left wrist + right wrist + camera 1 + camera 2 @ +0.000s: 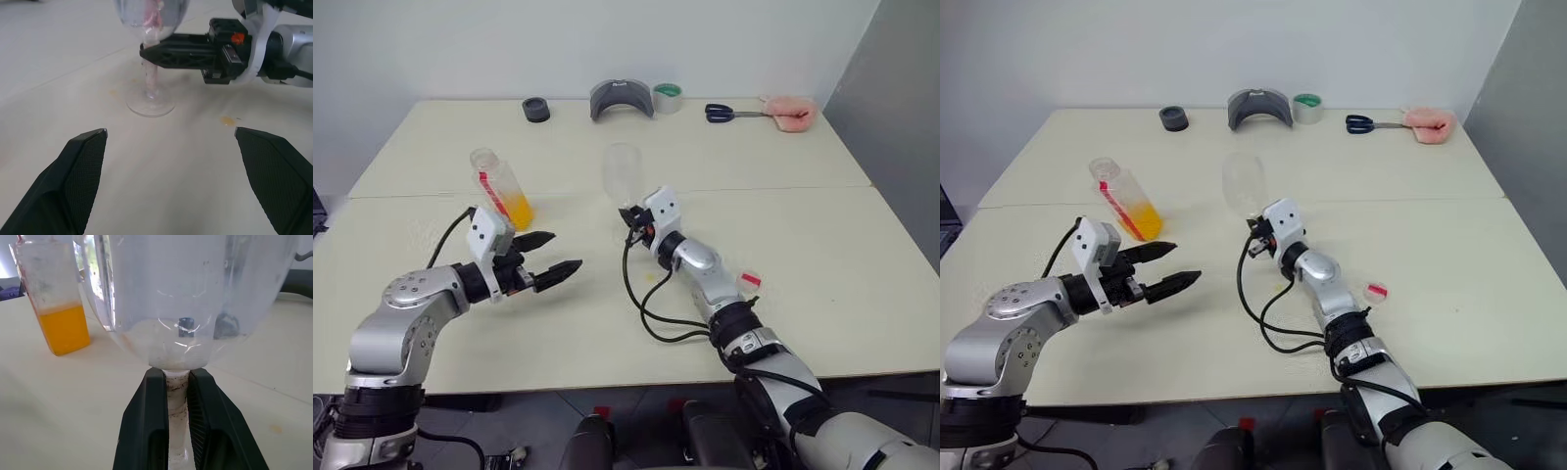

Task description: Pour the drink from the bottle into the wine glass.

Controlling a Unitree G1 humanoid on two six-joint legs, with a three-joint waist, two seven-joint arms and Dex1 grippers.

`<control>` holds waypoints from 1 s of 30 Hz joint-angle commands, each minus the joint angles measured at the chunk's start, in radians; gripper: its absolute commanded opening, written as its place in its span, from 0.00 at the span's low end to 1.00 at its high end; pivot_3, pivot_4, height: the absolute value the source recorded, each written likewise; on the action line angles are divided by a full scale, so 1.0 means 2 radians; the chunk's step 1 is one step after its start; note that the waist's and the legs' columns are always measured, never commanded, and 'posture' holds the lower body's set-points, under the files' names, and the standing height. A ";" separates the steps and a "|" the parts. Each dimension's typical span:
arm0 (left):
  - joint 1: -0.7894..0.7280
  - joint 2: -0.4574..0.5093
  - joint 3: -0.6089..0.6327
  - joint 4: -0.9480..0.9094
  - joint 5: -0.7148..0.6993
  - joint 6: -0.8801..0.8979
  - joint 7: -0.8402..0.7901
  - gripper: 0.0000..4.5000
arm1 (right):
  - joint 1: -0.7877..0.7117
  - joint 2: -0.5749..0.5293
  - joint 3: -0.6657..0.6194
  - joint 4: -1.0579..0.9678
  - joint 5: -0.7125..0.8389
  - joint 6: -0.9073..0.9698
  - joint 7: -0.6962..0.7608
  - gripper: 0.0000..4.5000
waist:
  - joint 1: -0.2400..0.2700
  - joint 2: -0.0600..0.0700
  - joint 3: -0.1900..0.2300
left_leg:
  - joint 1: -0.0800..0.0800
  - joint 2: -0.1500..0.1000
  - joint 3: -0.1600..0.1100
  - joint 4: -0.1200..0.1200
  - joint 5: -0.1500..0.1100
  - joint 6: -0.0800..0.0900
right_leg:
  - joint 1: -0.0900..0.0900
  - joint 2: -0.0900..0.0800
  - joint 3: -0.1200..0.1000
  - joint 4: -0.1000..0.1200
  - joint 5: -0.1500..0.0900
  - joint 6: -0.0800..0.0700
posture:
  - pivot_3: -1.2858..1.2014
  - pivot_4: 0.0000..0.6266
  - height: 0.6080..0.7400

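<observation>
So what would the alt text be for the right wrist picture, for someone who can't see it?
Close up, the right end effector is shut on the thin stem of the empty wine glass, whose rounded bowl rises just above its two black fingers. Beyond it on the pale table stands the bottle, holding some orange drink.

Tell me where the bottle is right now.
In the left eye view the bottle stands on the table's left half, uncapped, just behind the open left pincer and left of the wine glass.
</observation>
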 commanded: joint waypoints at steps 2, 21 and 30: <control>0.005 0.015 0.023 -0.025 0.002 -0.017 0.000 1.00 | -0.015 0.001 -0.005 0.012 0.005 -0.022 0.009 0.06 | 0.000 0.000 0.000 | 0.000 0.000 0.000 0.000 0.000 0.000 | 0.000 0.000 0.000 0.000 0.000 0.000 | 0.52 0.24 1.00; -0.028 0.015 0.030 -0.070 -0.006 -0.008 0.046 1.00 | -0.016 -0.001 -0.010 0.023 0.011 -0.015 0.021 0.06 | 0.000 0.000 0.000 | 0.000 0.000 0.000 0.000 0.000 0.000 | 0.000 0.000 0.000 0.000 0.000 0.000 | 0.52 0.24 1.00; -0.043 0.010 0.023 -0.066 -0.005 -0.014 0.053 1.00 | -0.017 0.003 -0.014 0.011 0.023 -0.001 0.026 0.13 | 0.000 0.000 0.000 | 0.000 0.000 0.000 0.000 0.000 0.000 | 0.000 0.000 0.000 0.000 0.000 0.000 | 0.52 0.24 1.00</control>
